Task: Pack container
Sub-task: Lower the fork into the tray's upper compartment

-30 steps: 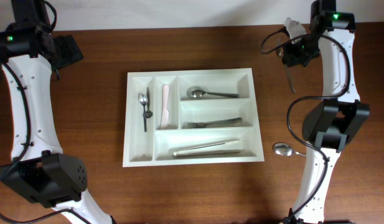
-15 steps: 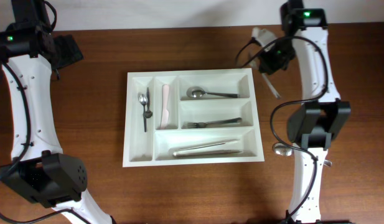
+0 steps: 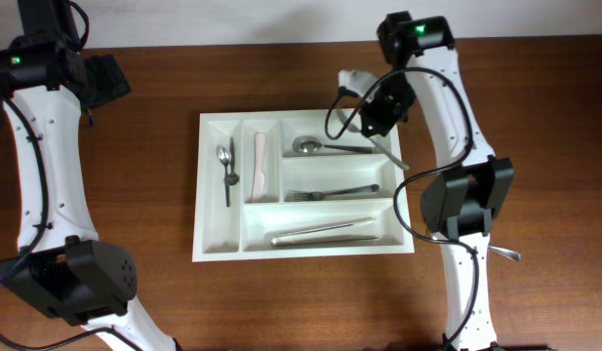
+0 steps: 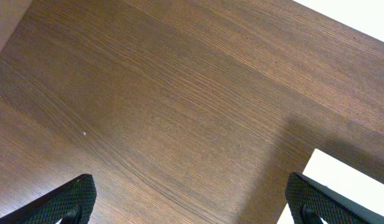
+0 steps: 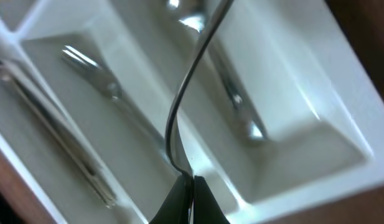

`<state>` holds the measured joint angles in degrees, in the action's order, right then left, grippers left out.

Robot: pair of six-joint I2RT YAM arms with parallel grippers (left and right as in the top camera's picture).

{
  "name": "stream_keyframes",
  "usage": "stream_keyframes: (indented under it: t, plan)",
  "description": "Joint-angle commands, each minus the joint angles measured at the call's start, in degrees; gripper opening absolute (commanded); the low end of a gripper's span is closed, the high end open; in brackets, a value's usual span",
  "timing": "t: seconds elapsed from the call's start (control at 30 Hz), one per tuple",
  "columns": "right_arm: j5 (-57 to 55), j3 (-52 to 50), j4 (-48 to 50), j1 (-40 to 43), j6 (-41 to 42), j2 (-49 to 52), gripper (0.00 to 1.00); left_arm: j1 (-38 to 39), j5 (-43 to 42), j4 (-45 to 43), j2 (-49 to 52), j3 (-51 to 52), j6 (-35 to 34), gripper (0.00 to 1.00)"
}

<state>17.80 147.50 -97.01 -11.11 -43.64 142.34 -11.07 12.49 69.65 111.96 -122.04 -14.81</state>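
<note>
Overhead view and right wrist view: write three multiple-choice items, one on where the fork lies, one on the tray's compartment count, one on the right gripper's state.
1. Where does the fork lie?
A. the middle short compartment
B. the long bottom compartment
C. the leftmost narrow compartment

2. How many compartments has the tray?
A. three
B. five
C. seven

3. How is the right gripper?
A. open and empty
B. shut on a thin metal utensil
C. resting on the table

Key:
1 A, the overhead view shows it in the compartment just below the one that holds the spoon.
2 B, there are two narrow, two short and one long.
3 B, the right wrist view shows it pinching the handle.
</note>
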Motion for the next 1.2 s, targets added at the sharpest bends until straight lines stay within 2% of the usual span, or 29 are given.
stream_keyframes:
  t: [0.0, 0.4, 0.67, 1.03, 1.17]
  plan:
    - [3.7, 1.3, -0.3, -2.0, -2.7, -1.9, 0.04, -0.1, 0.4, 0.1, -0.3, -0.5, -0.2, 0.99]
    - [4.5, 0.9, -0.3, -4.0, -5.1, -1.8, 0.04, -0.1, 0.4, 0.1, -0.3, -0.5, -0.2, 0.99]
    - [8.8, 0.7, -0.3, -4.0, -16.4, -1.8, 0.04, -0.1, 0.4, 0.1, -0.3, -0.5, -0.2, 0.99]
    - [8.5, -1.0, -0.3, -3.9, -34.8, -1.4, 0.04, -0.1, 0.4, 0.1, -0.3, -0.5, -0.2, 0.99]
    - [8.6, -4.3, -0.3, -3.9, -37.0, -1.4, 0.04, -0.1, 0.4, 0.1, -0.3, -0.5, -0.2, 0.99]
